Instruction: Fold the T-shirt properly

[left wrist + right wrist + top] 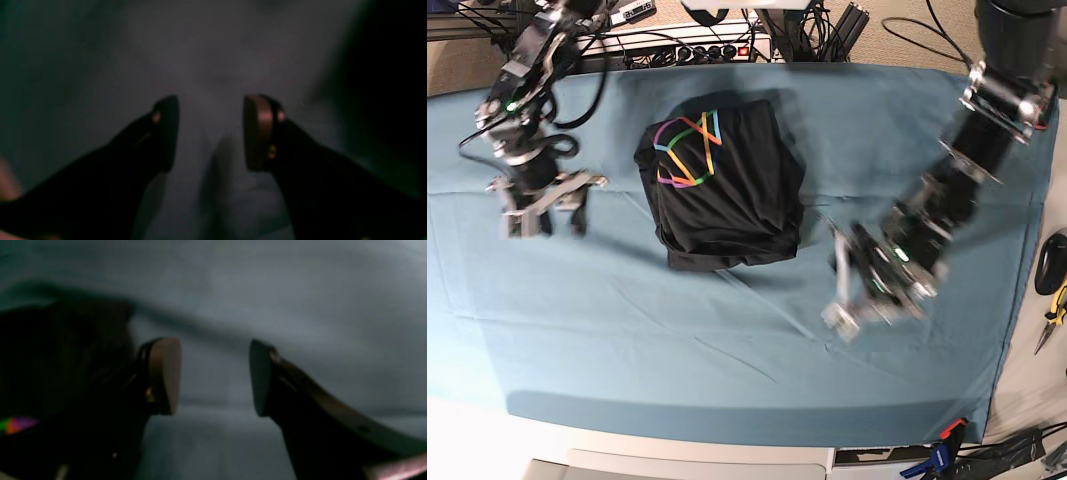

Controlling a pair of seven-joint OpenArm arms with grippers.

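Both grippers, left (852, 290) and right (537, 205), are hanging spread-jawed and empty, flanking the folded black cotton T-shirt (727, 190) between them, risking a snagged edge undoing it.

black T-shirt (732, 200), rainbow logo (687, 150), teal cloth (677, 350)

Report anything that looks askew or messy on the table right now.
The T-shirt is folded into a compact bundle but sits rotated against the table cloth's edges, its lower edge lumpy and uneven. The cloth has creases around it. Both hands are open and off the shirt.
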